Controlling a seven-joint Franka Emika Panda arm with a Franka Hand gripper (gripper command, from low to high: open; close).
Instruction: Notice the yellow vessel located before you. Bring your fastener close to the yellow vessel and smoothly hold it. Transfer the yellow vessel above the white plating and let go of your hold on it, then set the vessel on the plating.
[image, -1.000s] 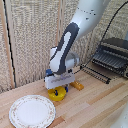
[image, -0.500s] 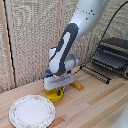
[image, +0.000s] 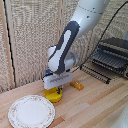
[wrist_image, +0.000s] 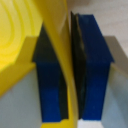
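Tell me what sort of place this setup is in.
Probably a mock kitchen or dining corner set up for robot tests. A wooden table holds a white plate and a yellow bowl, a dark wire rack stands at the back, and woven screens wall it off.

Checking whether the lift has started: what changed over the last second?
The gripper closed and rose slightly. The gripper is now shut on the yellow bowl, its rim pinched between the fingers, still on the table beside the white plate.
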